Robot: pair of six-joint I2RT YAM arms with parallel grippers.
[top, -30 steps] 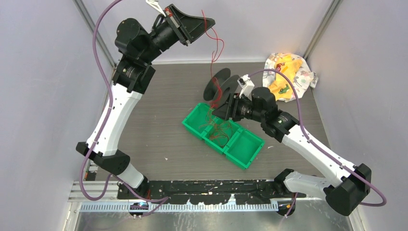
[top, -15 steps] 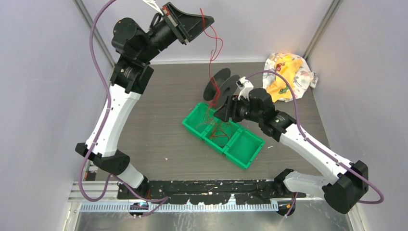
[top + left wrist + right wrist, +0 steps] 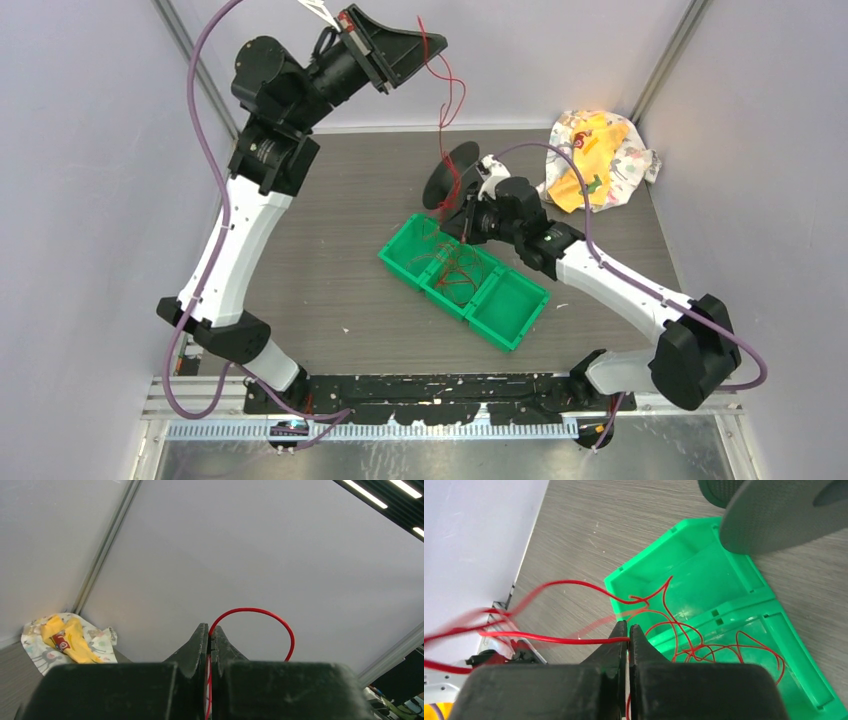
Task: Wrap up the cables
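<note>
Both pairs of jaws are seen pressed together on the cables [image 3: 447, 95], with no gap showing between the fingers. At the left gripper [image 3: 210, 630], which is raised high at the far side of the table [image 3: 330, 220], a red strand is pinched between the closed fingertips, and a loop of it is arched out past the tips to the right. From that gripper the thin red wire is hung down in loose curls toward the black spool [image 3: 450, 175]. The right gripper [image 3: 629, 627] is held low over the far end of the green tray [image 3: 520, 300], and a red strand is caught at its closed tips, running off to the left, where it is blurred. More of the cables [image 3: 704, 645] is heaped in tangled curls inside the tray, mainly in the middle compartment, with one strand bent up into the end compartment nearest the spool. The spool [image 3: 774, 520] is seen just beyond that end of the tray [image 3: 704, 565]; whether it is touching the tray cannot be told. A crumpled yellow and white cloth [image 3: 600, 155] is left at the far right corner of the table, well apart from the tray.
</note>
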